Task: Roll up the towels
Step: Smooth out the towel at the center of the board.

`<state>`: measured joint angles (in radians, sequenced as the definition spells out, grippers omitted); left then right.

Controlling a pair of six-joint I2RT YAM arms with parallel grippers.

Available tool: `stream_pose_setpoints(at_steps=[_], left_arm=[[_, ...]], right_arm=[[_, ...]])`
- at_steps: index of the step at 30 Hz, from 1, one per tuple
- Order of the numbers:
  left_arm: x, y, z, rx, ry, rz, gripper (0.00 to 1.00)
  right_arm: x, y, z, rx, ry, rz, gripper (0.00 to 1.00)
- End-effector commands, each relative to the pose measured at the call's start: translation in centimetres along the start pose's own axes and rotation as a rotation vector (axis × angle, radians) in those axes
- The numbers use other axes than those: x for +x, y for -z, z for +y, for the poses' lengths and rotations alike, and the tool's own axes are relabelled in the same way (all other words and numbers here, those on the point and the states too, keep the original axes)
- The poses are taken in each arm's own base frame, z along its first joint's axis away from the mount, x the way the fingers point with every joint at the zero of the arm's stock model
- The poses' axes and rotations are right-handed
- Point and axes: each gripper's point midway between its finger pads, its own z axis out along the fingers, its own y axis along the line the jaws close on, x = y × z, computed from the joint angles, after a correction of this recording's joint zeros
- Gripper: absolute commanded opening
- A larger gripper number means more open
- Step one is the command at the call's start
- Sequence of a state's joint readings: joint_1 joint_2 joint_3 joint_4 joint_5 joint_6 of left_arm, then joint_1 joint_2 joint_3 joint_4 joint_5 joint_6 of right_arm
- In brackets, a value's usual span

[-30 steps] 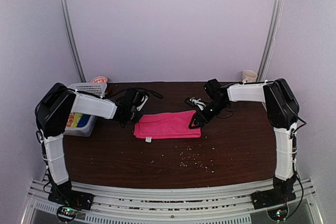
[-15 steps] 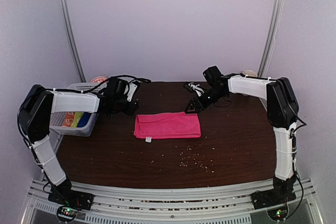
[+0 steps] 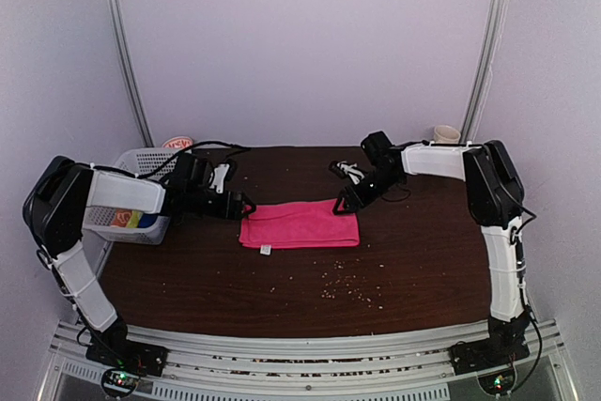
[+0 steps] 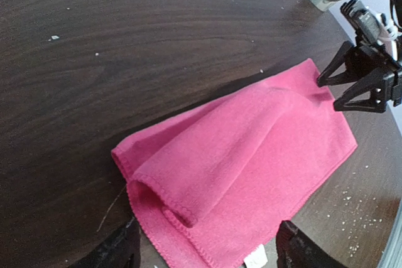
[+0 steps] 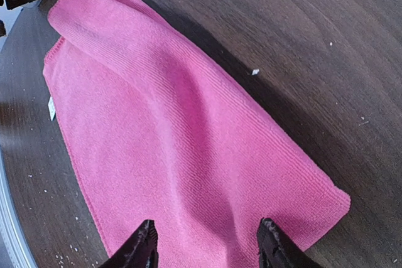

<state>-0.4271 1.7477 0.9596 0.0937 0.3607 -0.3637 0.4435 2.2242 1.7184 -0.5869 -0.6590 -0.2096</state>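
A bright pink towel (image 3: 299, 224) lies on the dark wooden table (image 3: 413, 251), folded, with its far edge doubled over into a loose flap (image 4: 207, 155). My left gripper (image 3: 241, 206) hovers at the towel's left end, open, its fingertips (image 4: 119, 249) straddling that edge with nothing held. At the towel's right end my right gripper (image 3: 343, 202) is open too. Its fingertips (image 5: 143, 246) stand just above the pink towel (image 5: 182, 136), apart from it. A small white tag (image 4: 254, 258) sits at the near edge.
A white lattice basket (image 3: 141, 159) stands at the back left; something orange, yellow and blue shows through its wall. A cream mug (image 3: 447, 134) sits at the back right corner. Pale crumbs (image 3: 347, 288) are scattered in front of the towel.
My left gripper pulled back toward the basket, then came forward to the towel's left end, opening wider. The right gripper shifted a little level above the towel's right end and stays near it. The towel lies unchanged.
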Motion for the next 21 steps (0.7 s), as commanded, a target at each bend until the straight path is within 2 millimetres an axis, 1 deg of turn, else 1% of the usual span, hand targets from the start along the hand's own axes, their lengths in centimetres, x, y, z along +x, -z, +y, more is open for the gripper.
stream_pose_setpoints(at_steps=[1,5,10,15,21], left_arm=[[-1.9,0.5,-2.4,0.129,0.037,-0.087,0.76],[-1.6,-0.6,-2.6,0.169,0.058,-0.079,0.76],[-0.8,-2.1,-1.6,0.152,0.083,-0.046,0.76],[-0.8,-2.2,-0.8,0.109,0.108,-0.056,0.76],[-0.6,-3.0,-1.0,0.14,0.112,-0.054,0.76]], right_arm=[[1.2,0.0,-1.3,0.021,-0.03,0.015,0.54],[1.6,-0.1,-2.1,0.026,-0.049,0.02,0.53],[2.2,-0.5,-2.6,0.024,-0.063,0.03,0.52],[2.4,-1.0,-2.5,0.003,-0.07,0.04,0.52],[2.8,-1.4,-2.6,-0.003,-0.074,0.048,0.51]])
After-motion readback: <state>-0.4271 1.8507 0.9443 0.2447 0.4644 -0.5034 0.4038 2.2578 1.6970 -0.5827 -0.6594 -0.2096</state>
